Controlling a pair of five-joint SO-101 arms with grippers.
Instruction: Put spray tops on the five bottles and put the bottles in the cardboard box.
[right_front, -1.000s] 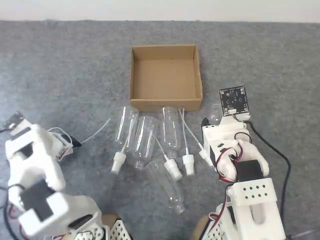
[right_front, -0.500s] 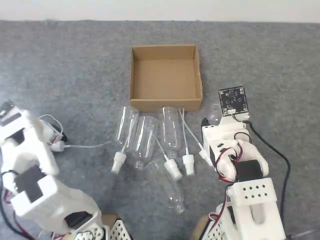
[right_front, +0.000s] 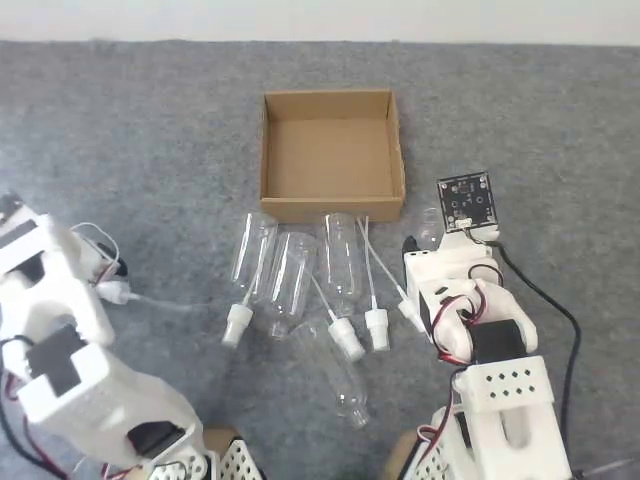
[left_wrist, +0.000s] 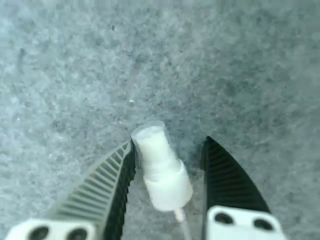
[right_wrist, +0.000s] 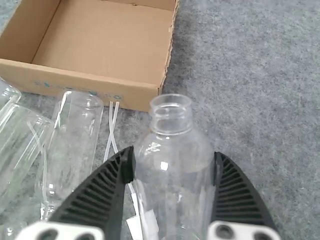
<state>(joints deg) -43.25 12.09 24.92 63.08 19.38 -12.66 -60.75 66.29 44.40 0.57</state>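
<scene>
My left gripper is at the table's left side, part open around a white spray top, whose thin tube trails right along the mat. At the right, my right gripper is shut on an upright clear bottle with an open neck, just off the front right corner of the cardboard box. The box is open with nothing inside. Several clear bottles lie in front of it, with white spray tops and tubes among them.
Grey mat covers the table. One bottle lies nearest the front, between the two arm bases. Open mat lies left of the box and behind it.
My left gripper has swung left with the spray top, dragging its tube away from the lying bottles. The right arm and its bottle have not moved.
</scene>
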